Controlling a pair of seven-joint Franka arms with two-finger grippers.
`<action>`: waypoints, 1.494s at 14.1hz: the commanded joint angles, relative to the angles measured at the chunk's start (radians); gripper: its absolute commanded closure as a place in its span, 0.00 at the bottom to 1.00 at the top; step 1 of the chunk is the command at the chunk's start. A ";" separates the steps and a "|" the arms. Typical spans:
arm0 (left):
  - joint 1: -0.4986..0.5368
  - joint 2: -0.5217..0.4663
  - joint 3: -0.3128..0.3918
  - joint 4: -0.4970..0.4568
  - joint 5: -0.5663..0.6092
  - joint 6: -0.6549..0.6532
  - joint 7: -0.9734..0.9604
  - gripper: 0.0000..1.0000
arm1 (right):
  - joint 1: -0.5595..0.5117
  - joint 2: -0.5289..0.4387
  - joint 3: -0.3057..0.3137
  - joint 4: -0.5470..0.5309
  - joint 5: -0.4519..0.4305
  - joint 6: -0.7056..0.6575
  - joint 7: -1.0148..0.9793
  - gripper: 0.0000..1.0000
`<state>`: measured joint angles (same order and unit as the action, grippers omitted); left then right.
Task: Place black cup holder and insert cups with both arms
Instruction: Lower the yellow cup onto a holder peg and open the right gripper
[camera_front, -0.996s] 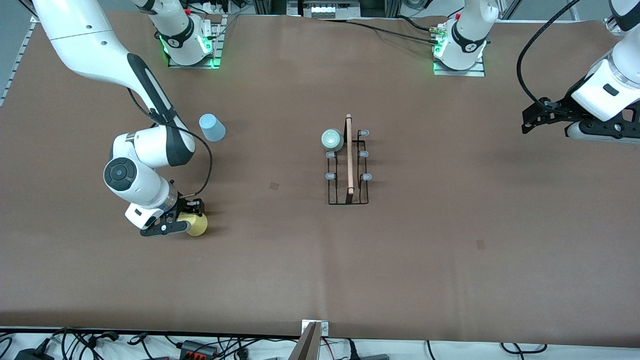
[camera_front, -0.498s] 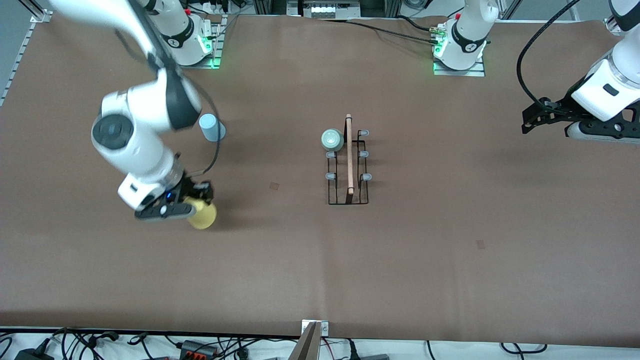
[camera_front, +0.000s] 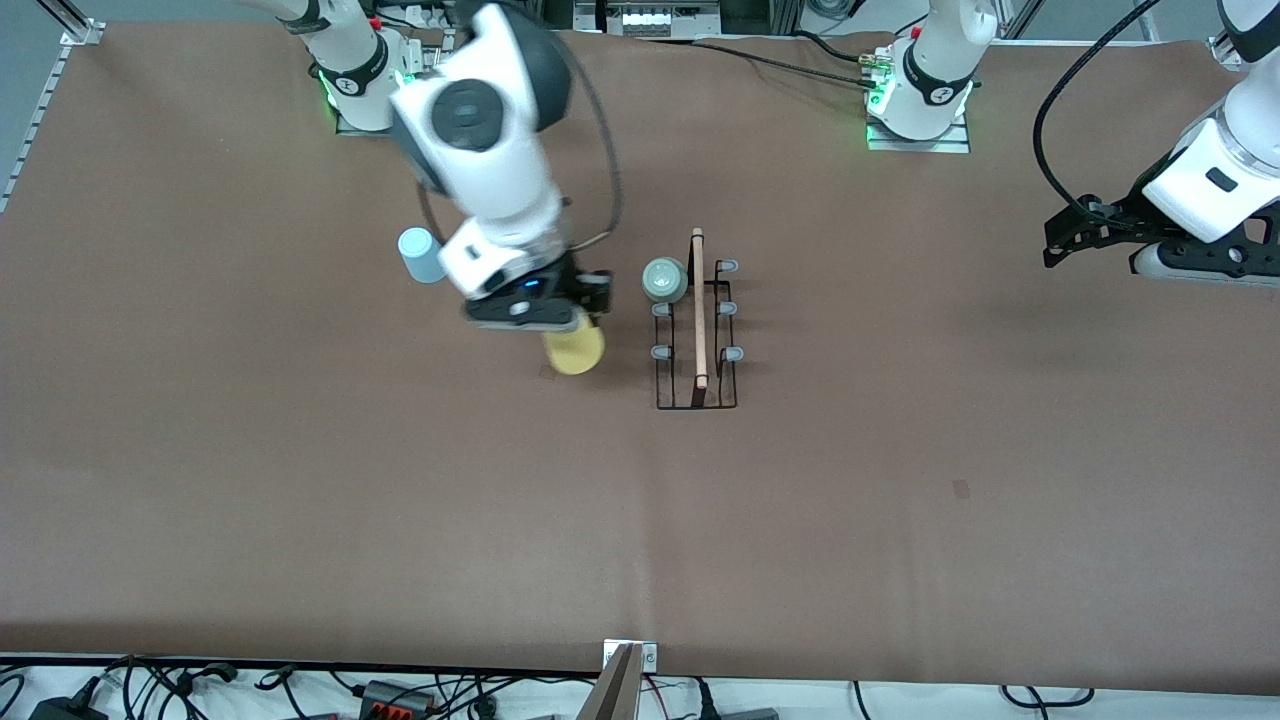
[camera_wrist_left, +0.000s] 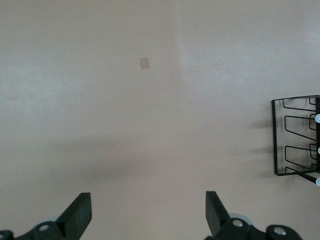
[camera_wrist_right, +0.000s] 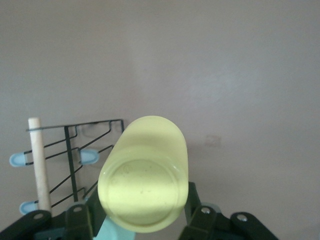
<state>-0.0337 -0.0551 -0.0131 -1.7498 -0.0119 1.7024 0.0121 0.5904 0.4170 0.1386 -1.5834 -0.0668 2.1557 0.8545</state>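
Note:
The black cup holder (camera_front: 697, 345) stands mid-table, its wooden rod handle (camera_front: 698, 310) running along its top. A pale green cup (camera_front: 664, 279) sits upside down on one of its pegs at the robots' end. My right gripper (camera_front: 565, 325) is shut on the yellow cup (camera_front: 574, 351) and holds it in the air beside the holder, toward the right arm's end. In the right wrist view the yellow cup (camera_wrist_right: 145, 172) fills the space between the fingers, with the holder (camera_wrist_right: 75, 150) past it. A light blue cup (camera_front: 421, 254) stands upside down on the table. My left gripper (camera_front: 1062, 238) waits open and empty.
The brown table mat (camera_front: 900, 520) covers the table. The left wrist view shows the open left gripper (camera_wrist_left: 147, 217) over bare mat with one end of the holder (camera_wrist_left: 295, 135) at the frame's edge. Cables lie along the table's front edge (camera_front: 400, 690).
My right arm has lifted the yellow cup off the table near the right arm's end and carried it up to the holder. The left arm has not moved.

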 joint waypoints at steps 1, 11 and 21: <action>-0.006 -0.002 0.009 0.003 -0.014 0.002 0.014 0.00 | 0.049 0.078 -0.014 0.078 -0.037 0.016 0.069 0.68; -0.006 -0.002 0.009 0.003 -0.014 0.000 0.012 0.00 | 0.117 0.173 -0.016 0.094 -0.057 0.185 0.101 0.66; -0.006 -0.002 0.009 0.003 -0.014 -0.010 0.012 0.00 | 0.134 0.212 -0.017 0.091 -0.126 0.214 0.112 0.00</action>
<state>-0.0337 -0.0550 -0.0131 -1.7499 -0.0119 1.7013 0.0120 0.7097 0.6175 0.1316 -1.5178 -0.1616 2.3766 0.9474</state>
